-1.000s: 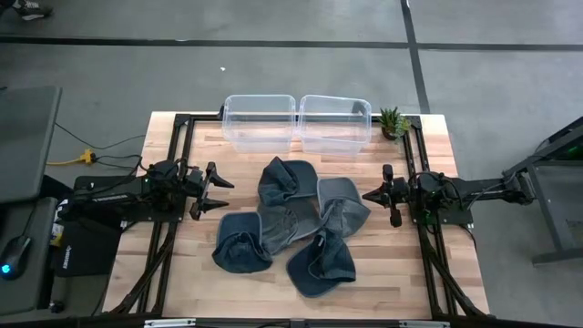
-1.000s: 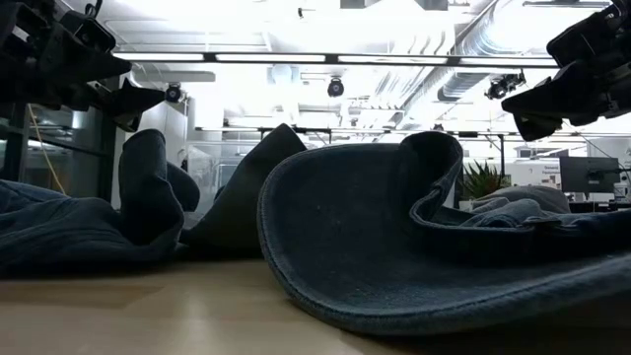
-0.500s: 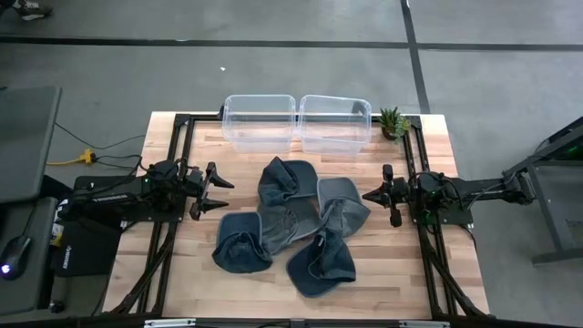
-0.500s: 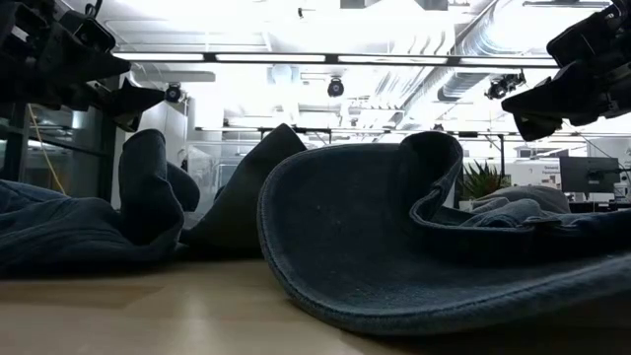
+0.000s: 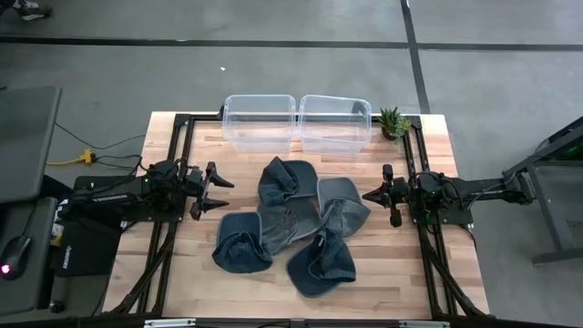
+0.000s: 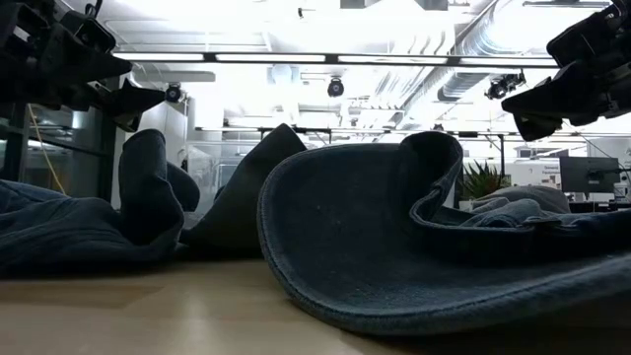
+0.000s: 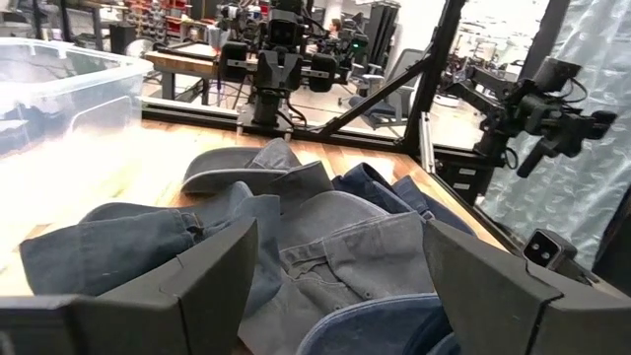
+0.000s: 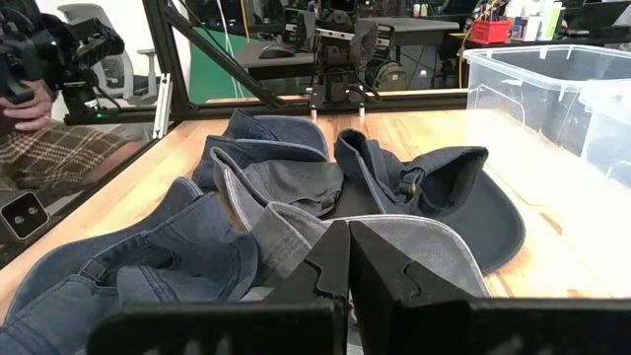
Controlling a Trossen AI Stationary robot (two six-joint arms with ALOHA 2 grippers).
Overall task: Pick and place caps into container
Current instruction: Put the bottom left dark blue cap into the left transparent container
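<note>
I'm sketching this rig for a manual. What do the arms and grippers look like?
Both arms are black, jointed and slim. The left gripper and right gripper each carry two dark, angular, wedge-shaped fingers. Thin black cables run along the arm bodies.

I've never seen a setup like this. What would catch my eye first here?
Probably the heap of floppy denim caps in the middle of the wooden table, in slate blue and grey. Behind it, at the far edge, stand two clear plastic bins, side by side, with no caps in them. A dark arm flanks the heap on each side, the left end effector open, the right end effector shut, neither holding anything.
</note>
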